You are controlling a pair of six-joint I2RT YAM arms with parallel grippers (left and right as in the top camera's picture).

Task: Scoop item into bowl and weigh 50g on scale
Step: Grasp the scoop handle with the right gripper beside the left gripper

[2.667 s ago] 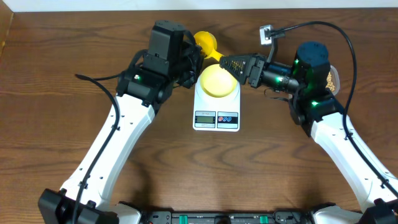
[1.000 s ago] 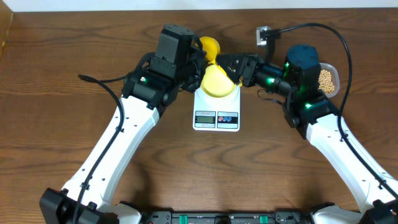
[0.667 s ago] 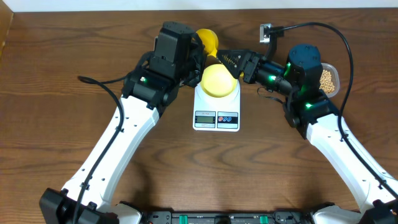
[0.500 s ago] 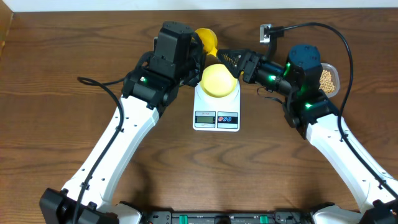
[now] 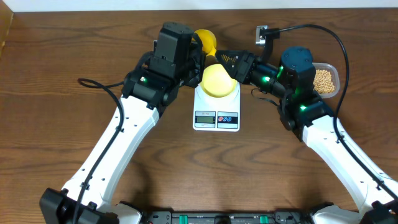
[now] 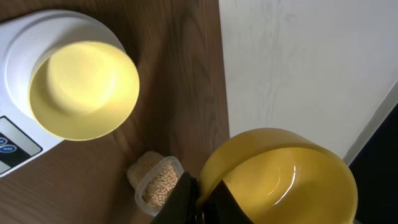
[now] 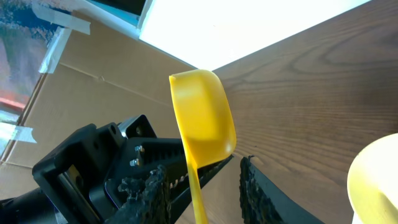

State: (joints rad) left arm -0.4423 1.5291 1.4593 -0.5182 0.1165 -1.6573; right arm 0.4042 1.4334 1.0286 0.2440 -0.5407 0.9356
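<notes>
One bowl [image 5: 216,81] stayed on the scale [image 5: 216,113] overhead; left fingers [image 5: 194,57] gripped the scoop [image 5: 206,41] behind it, while right fingers [image 5: 230,61] had slid left, baring more beans [image 5: 323,79] in the tub [image 5: 336,71]. Left wrist: scoop empty. Right wrist: fingers partly open, flanking the scoop's handle.

A robotics lab, seemingly: two cabled robot arms [image 5: 118,143] at a wood-grain table [image 5: 50,124], taped cardboard [image 7: 93,68], bare white wall [image 6: 298,62].
</notes>
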